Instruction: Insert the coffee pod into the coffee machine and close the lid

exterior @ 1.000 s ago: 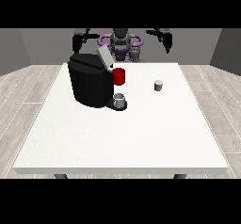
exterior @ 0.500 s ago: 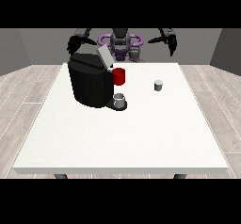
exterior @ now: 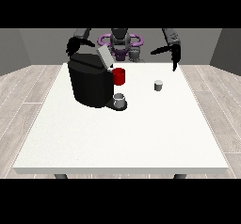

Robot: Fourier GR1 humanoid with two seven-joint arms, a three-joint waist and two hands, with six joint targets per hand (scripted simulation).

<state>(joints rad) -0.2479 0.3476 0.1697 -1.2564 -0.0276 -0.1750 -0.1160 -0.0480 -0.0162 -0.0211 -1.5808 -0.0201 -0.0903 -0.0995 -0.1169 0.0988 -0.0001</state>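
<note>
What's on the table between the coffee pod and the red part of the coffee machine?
Nothing: the front view shows bare table between coffee pod and red part.

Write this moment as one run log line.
stage: pod not grasped | coffee pod: on table, apart from coffee machine | lid: open | robot hand at the view's right: raised beyond the pod, holding nothing

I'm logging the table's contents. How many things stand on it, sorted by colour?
Black: 1, the coffee machine
Red: 0, the red part belongs to the coffee machine
Grey: 2, the coffee pod and the cup on the machine's tray
Total: 3
</note>
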